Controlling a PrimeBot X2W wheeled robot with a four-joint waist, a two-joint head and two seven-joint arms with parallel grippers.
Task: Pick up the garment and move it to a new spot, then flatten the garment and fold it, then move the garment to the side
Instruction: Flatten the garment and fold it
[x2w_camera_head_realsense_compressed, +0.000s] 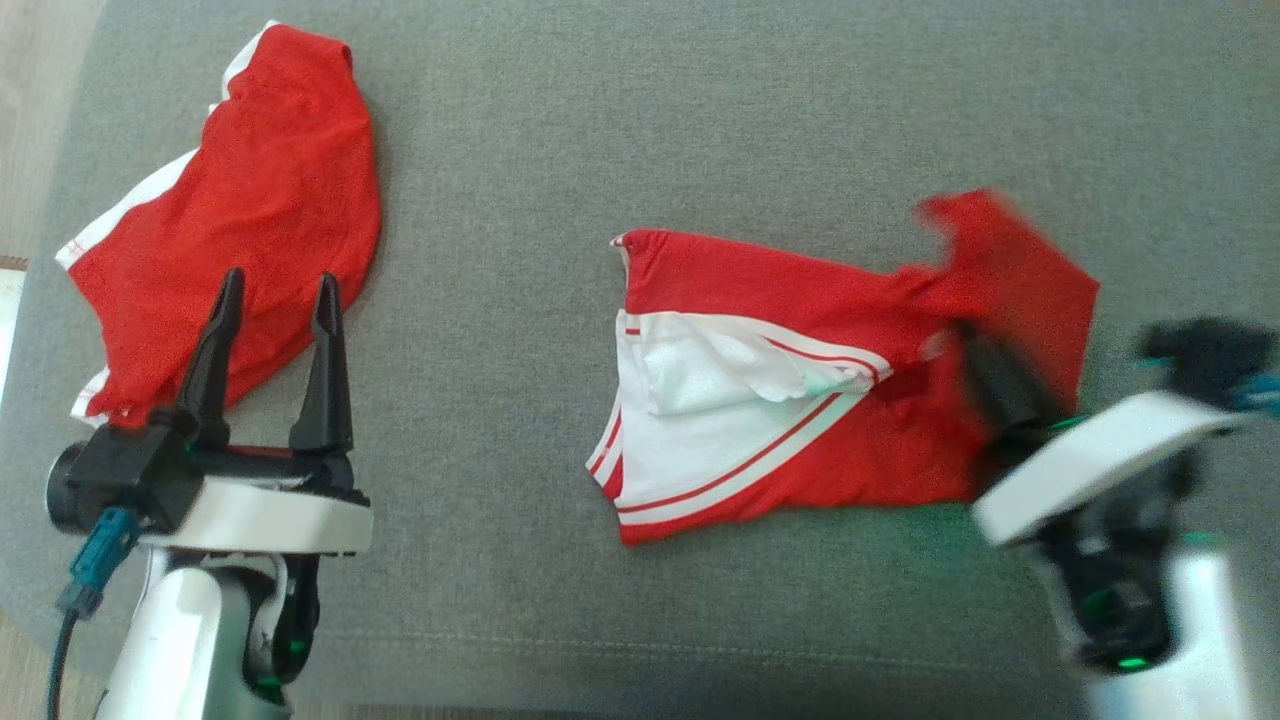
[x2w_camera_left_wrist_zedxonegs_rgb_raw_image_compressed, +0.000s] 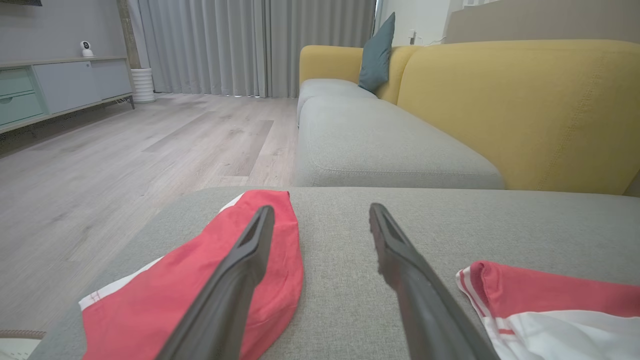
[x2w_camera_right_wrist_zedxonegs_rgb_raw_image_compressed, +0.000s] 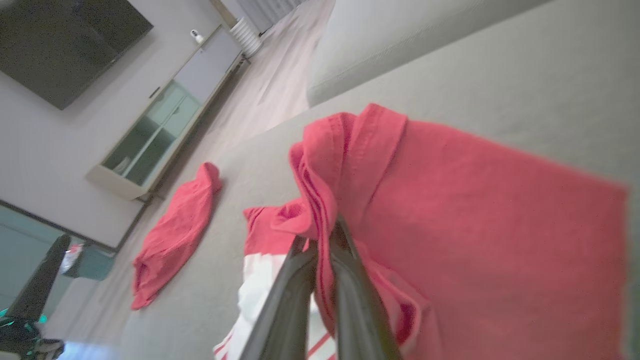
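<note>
1. The red and white garment (x2w_camera_head_realsense_compressed: 790, 300) lies in the middle of the grey sofa seat (x2w_camera_head_realsense_compressed: 640, 110). It is laid flat and partly folded, and its white inside shows.
2. The right tool (x2w_camera_right_wrist_zedxonegs_rgb_raw_image_compressed: 322, 240) is clenched tight on a fold of red cloth at the garment's right side. That edge is raised off the seat.
3. The left tool (x2w_camera_head_realsense_compressed: 275, 285) is spread wide and grasps nothing. It hangs over the near edge of a second red garment (x2w_camera_head_realsense_compressed: 250, 180), well off to the left.
4. I think the step is to fold the held edge over onto the garment.
5. To do it well, lift the edge slowly, so the rest of the cloth does not drag.
6. The pinch is small, so a quick pull could let the cloth slip out.
7. Bring the held edge left, over the garment's own body.
8. Set it down on the garment's left part.
</note>
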